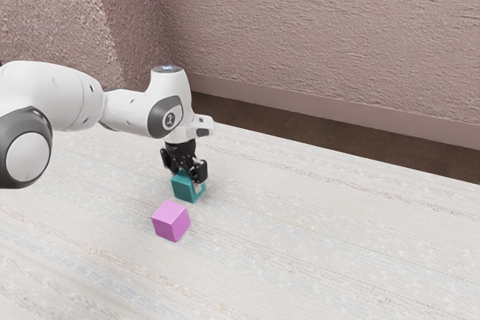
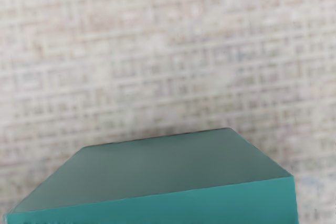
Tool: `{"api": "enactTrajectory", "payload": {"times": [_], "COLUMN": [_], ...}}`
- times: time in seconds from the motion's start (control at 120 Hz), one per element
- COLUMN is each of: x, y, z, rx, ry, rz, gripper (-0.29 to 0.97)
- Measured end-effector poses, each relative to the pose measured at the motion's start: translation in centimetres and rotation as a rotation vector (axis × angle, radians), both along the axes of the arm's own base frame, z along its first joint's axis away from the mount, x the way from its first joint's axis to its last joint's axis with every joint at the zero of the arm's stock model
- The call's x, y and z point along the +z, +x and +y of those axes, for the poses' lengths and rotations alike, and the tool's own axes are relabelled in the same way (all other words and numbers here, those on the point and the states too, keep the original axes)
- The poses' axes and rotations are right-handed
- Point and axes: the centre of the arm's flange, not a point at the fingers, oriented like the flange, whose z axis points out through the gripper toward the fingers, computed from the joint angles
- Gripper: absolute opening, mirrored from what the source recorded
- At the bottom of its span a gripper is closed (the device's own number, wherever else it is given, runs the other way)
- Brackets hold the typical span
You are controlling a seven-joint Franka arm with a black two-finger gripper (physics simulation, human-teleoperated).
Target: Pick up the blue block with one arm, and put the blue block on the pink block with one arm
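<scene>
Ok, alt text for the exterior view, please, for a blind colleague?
A white robot arm reaches down onto a teal-blue cube on a pale woven tabletop. A pink cube sits close in front of it; a textured mauve wall stands behind.

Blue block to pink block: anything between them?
Nothing. In the exterior view, only a short bare stretch of table separates the blue block from the pink block.
</scene>
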Motion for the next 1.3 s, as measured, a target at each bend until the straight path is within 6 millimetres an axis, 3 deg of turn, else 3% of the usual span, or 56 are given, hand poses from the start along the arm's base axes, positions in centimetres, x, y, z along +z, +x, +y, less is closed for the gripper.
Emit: {"api": "enactTrajectory", "payload": {"times": [0.192, 0.292, 0.442, 0.583, 1.017, 1.3], "x": [0.7, 3.8, 8.6, 11.1, 10.5, 9.4], "y": [0.0, -0.6, -3.2, -6.0, -11.5, -12.2], "z": [-0.1, 0.0, -0.6, -1.2, -2.5, -2.7], "rx": [0.002, 0.005, 0.001, -0.003, 0.010, 0.033], "ry": [0.002, 0.005, 0.008, 0.007, -0.014, -0.020], "rz": [-0.010, -0.041, -0.077, -0.088, -0.038, -0.022], "gripper": [0.35, 0.33, 0.31, 0.31, 0.31, 0.31]}}
